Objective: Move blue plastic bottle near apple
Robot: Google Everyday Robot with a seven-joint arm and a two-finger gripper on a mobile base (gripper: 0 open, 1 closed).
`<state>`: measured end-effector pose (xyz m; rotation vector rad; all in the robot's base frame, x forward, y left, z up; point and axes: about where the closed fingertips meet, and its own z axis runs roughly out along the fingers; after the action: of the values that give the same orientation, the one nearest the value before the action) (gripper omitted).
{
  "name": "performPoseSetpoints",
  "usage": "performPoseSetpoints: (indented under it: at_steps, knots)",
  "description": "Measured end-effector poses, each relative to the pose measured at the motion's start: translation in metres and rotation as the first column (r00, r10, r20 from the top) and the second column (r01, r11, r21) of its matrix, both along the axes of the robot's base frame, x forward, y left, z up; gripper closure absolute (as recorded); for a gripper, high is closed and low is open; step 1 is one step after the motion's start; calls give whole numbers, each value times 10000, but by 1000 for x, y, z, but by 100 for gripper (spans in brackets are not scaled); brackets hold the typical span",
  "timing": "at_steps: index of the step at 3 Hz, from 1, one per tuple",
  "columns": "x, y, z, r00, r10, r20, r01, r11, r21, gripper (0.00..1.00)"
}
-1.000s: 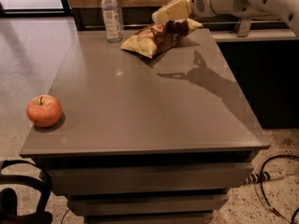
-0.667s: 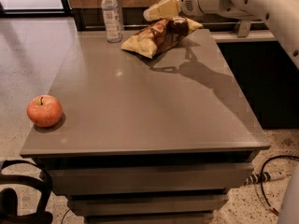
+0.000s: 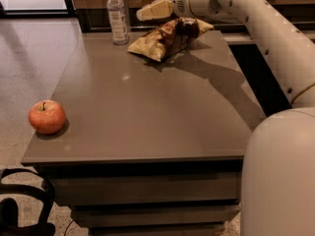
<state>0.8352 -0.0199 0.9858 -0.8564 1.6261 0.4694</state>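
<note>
The blue plastic bottle (image 3: 117,16) stands upright at the far left corner of the grey table (image 3: 147,112); it is clear with a white cap and a pale label. The apple (image 3: 47,116), red-orange with a short stem, sits at the table's near left edge. My gripper (image 3: 143,13) hangs above the far end of the table, just right of the bottle and apart from it, over the snack bag. It holds nothing that I can see.
A yellow-and-brown snack bag (image 3: 167,37) lies at the far middle of the table, right of the bottle. My white arm (image 3: 266,28) runs along the right side, its base (image 3: 280,176) at the near right. A dark counter stands behind.
My gripper and arm have moved left across the far end of the table, closer to the bottle. The bottle, apple and snack bag have not moved.
</note>
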Motion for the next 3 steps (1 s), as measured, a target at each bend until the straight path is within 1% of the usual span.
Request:
performPoseSetpoints:
  at_steps: [1,2,3]
  knots:
    - [15,22,-12,9994,309,-160,-304,9990,326,0]
    - [26,42,-24,9988,377,-299,-360,9978,557,0]
    - [35,58,-28,9995,119,-294,-99,9977,671,0]
